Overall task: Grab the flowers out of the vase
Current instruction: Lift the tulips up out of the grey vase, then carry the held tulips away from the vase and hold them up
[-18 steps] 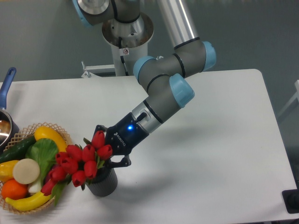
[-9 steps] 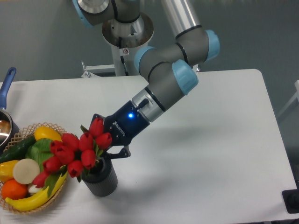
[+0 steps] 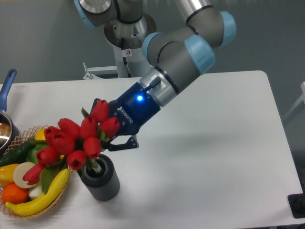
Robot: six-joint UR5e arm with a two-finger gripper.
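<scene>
The flowers (image 3: 76, 140) are a bunch of red tulip buds with green stems, leaning left over the basket. Their stem ends still reach into the mouth of the vase (image 3: 99, 178), a short dark ribbed cylinder standing on the white table. My gripper (image 3: 110, 138) comes in from the upper right and is shut on the flowers near the right side of the bunch, just above the vase rim. The buds hide part of the fingers.
A wicker basket (image 3: 19, 138) of produce, with a yellow banana (image 3: 40, 195), an orange and a cucumber, sits at the left edge, right beside the vase. A pan with a blue handle (image 3: 5, 88) is at the far left. The arm's base stands behind the table.
The gripper has risen with the flowers. The bunch is higher but the stem ends are still in the vase. The vase has not moved.
</scene>
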